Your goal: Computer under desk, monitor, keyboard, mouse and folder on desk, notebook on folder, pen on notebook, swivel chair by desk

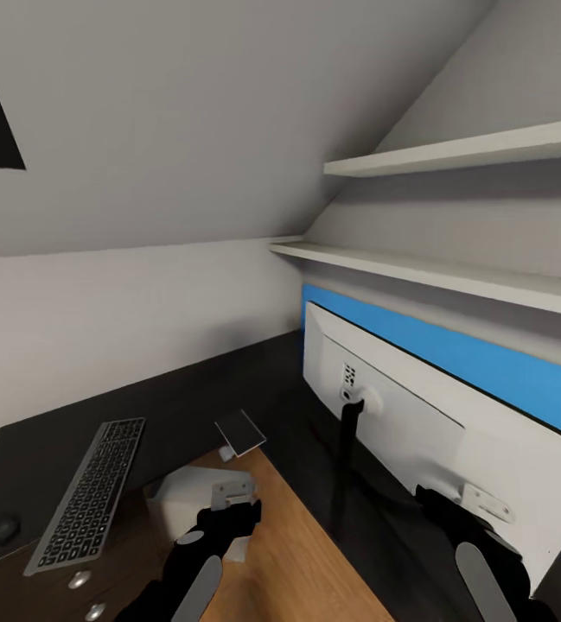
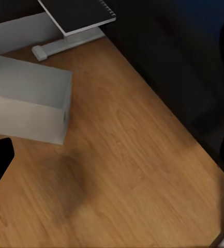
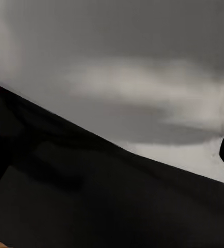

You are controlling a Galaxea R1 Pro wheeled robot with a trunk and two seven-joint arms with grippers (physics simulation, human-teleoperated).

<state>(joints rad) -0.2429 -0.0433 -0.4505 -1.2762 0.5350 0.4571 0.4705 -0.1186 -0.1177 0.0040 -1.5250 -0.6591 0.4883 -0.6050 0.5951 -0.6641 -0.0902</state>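
Note:
The monitor (image 1: 418, 432) stands on the black desk (image 1: 185, 389) at the right, its white back and black stand towards me. On the left part of the desk lies the keyboard (image 1: 90, 492), with the mouse (image 1: 3, 527) near its left side. A small black notebook (image 1: 239, 432) (image 2: 78, 15) sits by the desk's inner corner, above a white desk foot. The light grey computer (image 1: 189, 501) (image 2: 29, 103) stands on the wooden floor. My left gripper (image 1: 228, 514) hangs open over the floor beside the computer. My right gripper (image 1: 453, 510) is open, close to the monitor's lower back edge.
Two white wall shelves (image 1: 436, 272) run above the desk's blue back panel (image 1: 487, 363), under a sloping ceiling. A dark drawer front with round knobs (image 1: 79, 579) sits below the keyboard. Bare wooden floor (image 2: 132, 155) lies between the desk's two wings.

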